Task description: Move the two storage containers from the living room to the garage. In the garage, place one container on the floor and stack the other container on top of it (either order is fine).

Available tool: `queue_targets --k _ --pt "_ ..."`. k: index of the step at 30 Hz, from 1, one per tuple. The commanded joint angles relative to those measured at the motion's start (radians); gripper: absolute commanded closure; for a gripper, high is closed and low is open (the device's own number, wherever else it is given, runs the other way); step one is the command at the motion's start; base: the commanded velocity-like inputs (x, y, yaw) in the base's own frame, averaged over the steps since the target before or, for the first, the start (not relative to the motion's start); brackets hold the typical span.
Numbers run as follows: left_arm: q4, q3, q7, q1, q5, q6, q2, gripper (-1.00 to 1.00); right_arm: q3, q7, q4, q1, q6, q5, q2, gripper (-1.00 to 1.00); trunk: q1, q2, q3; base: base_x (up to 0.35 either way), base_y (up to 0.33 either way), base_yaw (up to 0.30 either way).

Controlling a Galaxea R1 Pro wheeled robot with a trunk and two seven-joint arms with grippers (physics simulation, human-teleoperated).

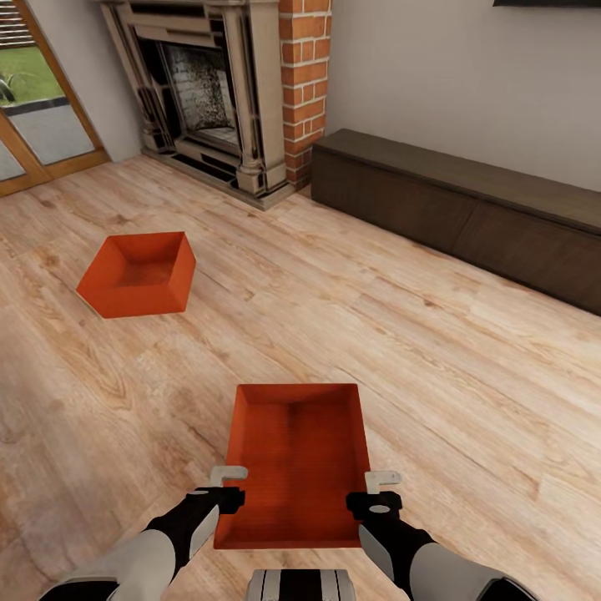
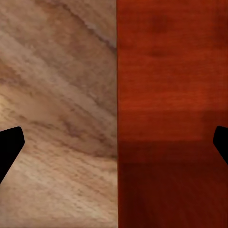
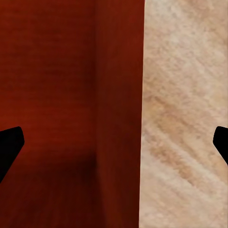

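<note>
One storage container [image 1: 296, 455], an orange-red open-top bin, lies on the wood-plank floor of the living room just in front of me. My left gripper [image 1: 226, 486] is open over its left long wall, and my right gripper [image 1: 381, 491] is open over its right long wall. In the left wrist view, the left gripper [image 2: 114, 142] has the bin's wall [image 2: 161, 95] between its spread black fingertips [image 2: 10, 142]. The right gripper [image 3: 114, 142] straddles the other wall [image 3: 118, 95] the same way. The second storage container [image 1: 140, 274] sits empty further off to the left.
A brick fireplace [image 1: 225, 92] stands at the far wall, with a long dark low cabinet [image 1: 467, 209] to its right. Wood-framed glass doors [image 1: 33, 108] are at the far left. Bare plank floor [image 1: 467, 392] stretches between the bins and the cabinet.
</note>
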Motion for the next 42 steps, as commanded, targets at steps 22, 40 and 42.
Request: queue_targets --k 22,40,42 --pt "-0.002 0.004 0.004 0.000 -0.005 0.006 -0.001 -1.00 0.009 -0.004 -0.001 0.000 0.000 -0.009 -0.001 -1.00 0.011 -0.021 -0.010 0.000 0.000 0.000" --pt "-0.002 0.004 0.014 0.000 -0.007 0.008 -0.004 -1.00 0.010 -0.005 -0.001 0.000 0.000 -0.009 -0.001 -1.00 0.023 -0.042 -0.019 0.000 0.000 0.000" --pt "-0.002 0.005 0.014 0.000 -0.007 0.008 -0.004 -1.00 0.010 -0.005 -0.001 0.000 0.000 -0.009 -0.001 -1.00 0.023 -0.042 -0.019 0.000 0.000 0.000"
